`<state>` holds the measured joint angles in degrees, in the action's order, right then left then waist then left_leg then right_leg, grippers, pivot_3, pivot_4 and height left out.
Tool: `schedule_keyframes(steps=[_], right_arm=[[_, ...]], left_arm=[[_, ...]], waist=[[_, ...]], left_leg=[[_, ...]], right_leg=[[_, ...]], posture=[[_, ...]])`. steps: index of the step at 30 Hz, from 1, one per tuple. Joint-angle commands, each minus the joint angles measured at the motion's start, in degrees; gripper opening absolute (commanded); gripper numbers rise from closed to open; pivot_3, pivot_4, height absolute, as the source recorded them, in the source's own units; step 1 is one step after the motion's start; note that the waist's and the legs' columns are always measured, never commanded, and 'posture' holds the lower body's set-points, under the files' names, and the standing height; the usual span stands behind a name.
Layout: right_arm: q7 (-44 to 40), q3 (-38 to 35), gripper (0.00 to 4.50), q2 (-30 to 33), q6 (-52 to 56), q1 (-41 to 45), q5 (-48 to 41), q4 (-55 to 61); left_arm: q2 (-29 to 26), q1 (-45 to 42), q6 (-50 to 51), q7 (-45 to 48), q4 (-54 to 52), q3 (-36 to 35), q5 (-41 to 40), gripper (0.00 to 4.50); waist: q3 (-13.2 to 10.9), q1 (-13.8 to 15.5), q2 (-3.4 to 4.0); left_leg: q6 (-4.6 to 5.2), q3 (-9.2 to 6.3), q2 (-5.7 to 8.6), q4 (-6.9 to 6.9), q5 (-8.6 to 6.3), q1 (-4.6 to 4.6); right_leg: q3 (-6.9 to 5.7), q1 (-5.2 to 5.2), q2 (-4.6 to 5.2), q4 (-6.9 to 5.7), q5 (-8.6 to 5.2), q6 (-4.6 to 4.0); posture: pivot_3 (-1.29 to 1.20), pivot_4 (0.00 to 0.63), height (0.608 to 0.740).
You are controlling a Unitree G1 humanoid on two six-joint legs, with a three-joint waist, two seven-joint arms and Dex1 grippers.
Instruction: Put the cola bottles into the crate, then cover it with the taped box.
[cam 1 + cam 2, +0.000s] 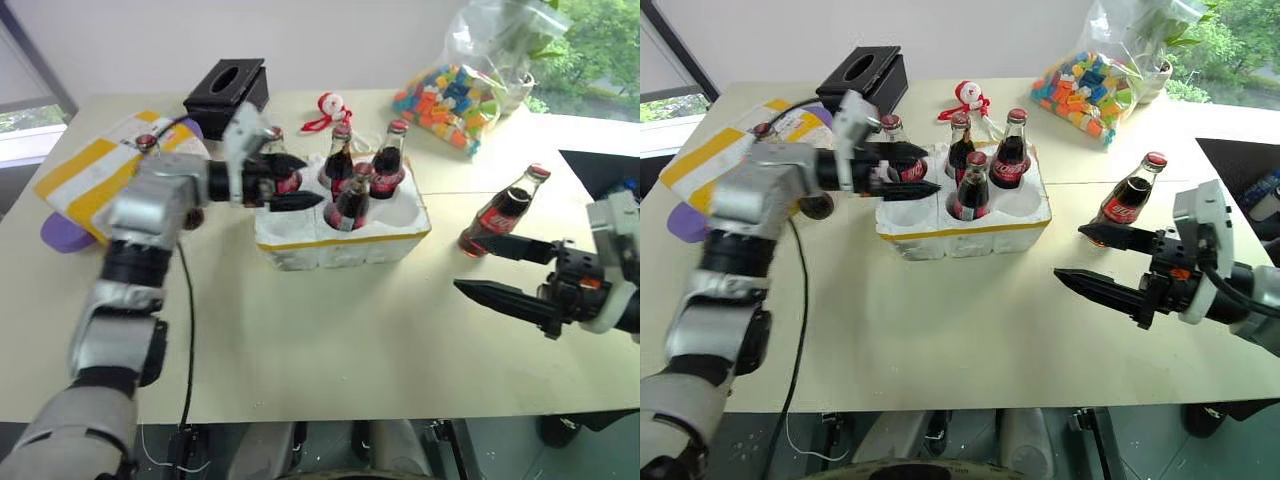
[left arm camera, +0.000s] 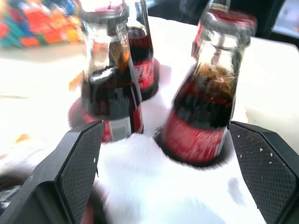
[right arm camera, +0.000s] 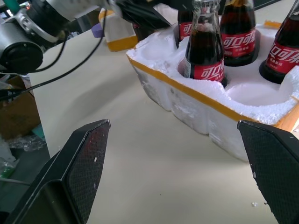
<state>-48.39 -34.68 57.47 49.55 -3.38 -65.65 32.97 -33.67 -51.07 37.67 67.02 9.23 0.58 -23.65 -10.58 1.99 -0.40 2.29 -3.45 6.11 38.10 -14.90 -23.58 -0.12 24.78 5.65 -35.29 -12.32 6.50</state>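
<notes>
We see the crate, a low white foam tray banded in yellow tape, sitting flat just beyond the spread fingertips of the left gripper. Four cola bottles stand upright in its wells, dark with red caps and red labels; one of them stands between that gripper's open fingers. A fifth bottle stands on the table well apart from the crate, just beyond the right gripper. The taped box, white with broad yellow stripes, lies behind the left arm.
</notes>
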Motion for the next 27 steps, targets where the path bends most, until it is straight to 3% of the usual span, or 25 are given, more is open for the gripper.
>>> schedule_keyframes(steps=[1, 5, 10, 14, 19, 27], right_arm=[[-1.60, 0.90, 4.50, 0.61, -1.63, 1.74, 1.09, -0.81], [-3.62, 3.84, 4.50, 0.92, -2.38, 4.64, 3.17, -3.63], [-5.73, 7.47, 4.50, 1.13, -3.12, 8.66, 5.45, -6.40], [-6.92, 9.05, 4.50, 1.28, -3.13, 11.13, 6.65, -7.84], [-7.86, 9.66, 4.50, 1.54, -2.91, 12.63, 7.60, -8.31], [-7.08, 8.54, 4.50, 1.28, -1.84, 12.86, 7.66, -7.78]], left_arm=[[-5.92, 3.74, 7.89, -0.53, -13.65, -8.57, -8.44, 4.42], [-14.17, 14.95, 12.89, -0.45, -23.92, -19.23, -15.23, 4.42], [-15.75, 23.66, 15.47, -9.52, -26.61, -28.15, -16.69, 4.42], [-12.18, 27.55, 13.66, -24.39, -25.42, -29.72, -9.70, 4.42], [-4.14, 25.99, 13.62, -41.49, -22.20, -28.93, -4.13, 4.42], [0.42, 23.12, 11.96, -49.50, -16.59, -24.33, 0.01, 4.42]], waist=[[0.01, 0.10, 0.01], [0.03, 0.07, 0.05], [0.02, 0.50, 0.03], [0.03, 0.38, 0.05], [0.03, 0.39, 0.03], [0.04, 0.38, 0.02]], left_leg=[[-0.02, 0.00, -0.01, 0.00, -0.01, 0.00], [-0.02, 0.01, 0.01, 0.01, -0.01, 0.07], [-0.03, -0.03, 0.00, 0.03, -0.01, 0.14], [-0.03, -0.02, 0.02, 0.03, -0.01, 0.16], [-0.04, -0.01, 0.01, 0.02, -0.02, 0.16], [-0.15, -0.01, 0.03, 0.02, -0.07, 0.15]], right_leg=[[0.00, 0.00, 0.00, -0.01, 0.00, 0.00], [0.01, -0.07, 0.01, 0.01, 0.00, -0.01], [-0.02, -0.20, 0.00, 0.04, -0.02, -0.06], [-0.01, -0.21, 0.01, 0.07, -0.01, -0.04], [-0.01, -0.19, -0.01, 0.05, 0.00, -0.02], [-0.02, -0.17, -0.01, 0.03, 0.01, -0.02]], posture=[[0.00, 0.150, 0.732], [0.00, 0.150, 0.732], [0.00, 0.150, 0.732], [0.00, 0.150, 0.732], [0.00, 0.150, 0.732], [0.00, 0.150, 0.732]])
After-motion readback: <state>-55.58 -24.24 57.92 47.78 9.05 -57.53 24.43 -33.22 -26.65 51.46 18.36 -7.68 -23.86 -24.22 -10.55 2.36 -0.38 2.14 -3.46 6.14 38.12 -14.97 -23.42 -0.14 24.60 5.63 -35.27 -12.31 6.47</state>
